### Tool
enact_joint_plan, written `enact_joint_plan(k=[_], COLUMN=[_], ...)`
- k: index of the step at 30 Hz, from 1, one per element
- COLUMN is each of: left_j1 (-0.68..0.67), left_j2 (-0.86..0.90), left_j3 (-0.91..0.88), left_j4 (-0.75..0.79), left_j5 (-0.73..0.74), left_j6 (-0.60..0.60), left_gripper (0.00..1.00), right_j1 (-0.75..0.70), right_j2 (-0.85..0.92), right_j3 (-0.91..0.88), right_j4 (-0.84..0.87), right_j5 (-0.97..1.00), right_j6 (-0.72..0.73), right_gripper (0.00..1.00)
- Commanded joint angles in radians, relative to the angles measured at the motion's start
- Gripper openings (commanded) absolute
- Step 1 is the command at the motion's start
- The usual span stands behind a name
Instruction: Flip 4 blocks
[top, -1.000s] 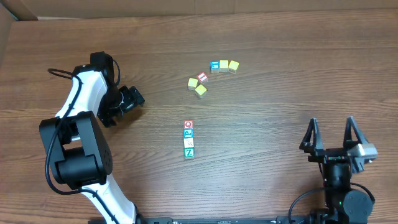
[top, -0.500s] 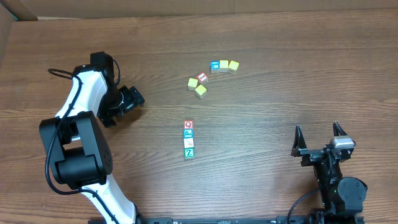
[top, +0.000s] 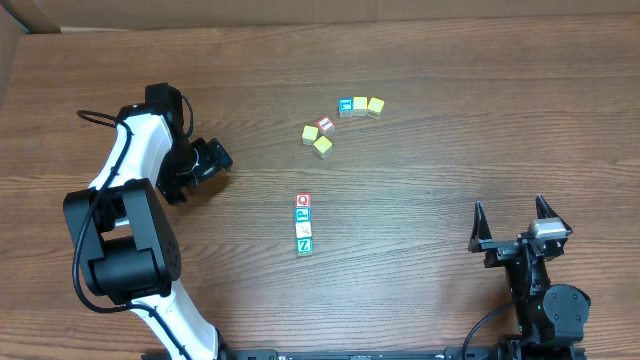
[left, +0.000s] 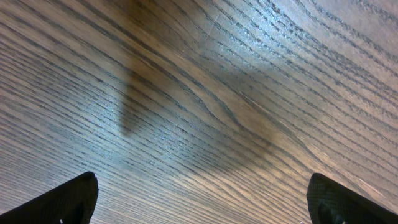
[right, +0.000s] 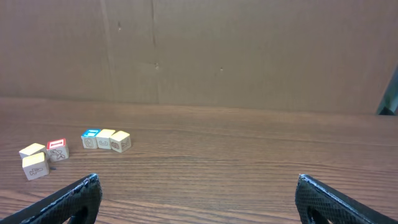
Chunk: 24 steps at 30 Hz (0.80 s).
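Four small letter blocks stand in a short column at the table's middle: red "Q" (top: 303, 200), blue "P" (top: 303, 214), a pale one (top: 304, 229) and green "Z" (top: 304, 244). My left gripper (top: 216, 158) sits far to their left, low over the wood. It is open, and the left wrist view shows only bare grain between its fingers (left: 69, 200). My right gripper (top: 510, 210) stands at the near right, open and empty, well away from the column. In the right wrist view my right gripper (right: 199, 190) faces the table's far side, and the column is out of that view.
Other cubes lie beyond the column: a blue one (top: 346, 106) with two yellow ones (top: 367, 105) in a row, and a red one (top: 324, 125) beside two more yellow ones (top: 315, 140). The right wrist view shows this row (right: 106, 139) and a cardboard wall (right: 249, 50) behind the table.
The right gripper shifted a little to the left and toward the near edge a second ago, then held still. The left arm and all blocks are unmoved.
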Motion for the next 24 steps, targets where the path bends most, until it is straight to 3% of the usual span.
enact_joint_plan(k=[1, 24], left_j1=[-0.007, -0.003], left_j2=[-0.005, -0.038], left_j3=[0.010, 0.010], left_j4=[0.001, 0.001], left_j5=[-0.007, -0.007], left_j6=[-0.003, -0.003], left_gripper=[1.00, 1.00], right_j1=[-0.003, -0.003], right_j2=[-0.008, -0.008], right_j3=[-0.011, -0.011], right_j4=[0.005, 0.005], right_j5=[-0.006, -0.006], right_j6=[-0.011, -0.011], right_gripper=[1.00, 1.00])
